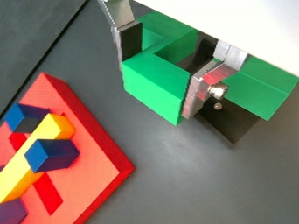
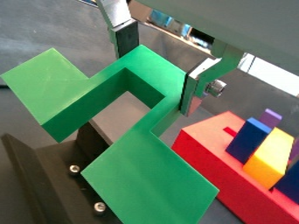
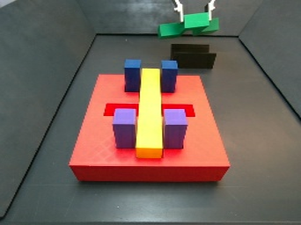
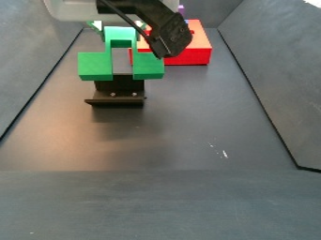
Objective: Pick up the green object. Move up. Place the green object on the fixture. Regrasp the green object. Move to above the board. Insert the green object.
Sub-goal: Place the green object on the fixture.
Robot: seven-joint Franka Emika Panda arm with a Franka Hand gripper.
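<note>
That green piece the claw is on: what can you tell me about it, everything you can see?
The green piece is matte and blocky, plastic by the look of it, with a raised middle block and two lower arms that leave a square notch. The claw stands around the middle block, one silver finger on each side. In a side view the green piece is over the small black bracket, held above it with a gap between. The red board lies apart from it.

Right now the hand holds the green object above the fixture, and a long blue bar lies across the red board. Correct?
Not quite: the bar is yellow, as a side view shows. The rest stands: the hand holds the green object above the fixture, beside the board.
</note>
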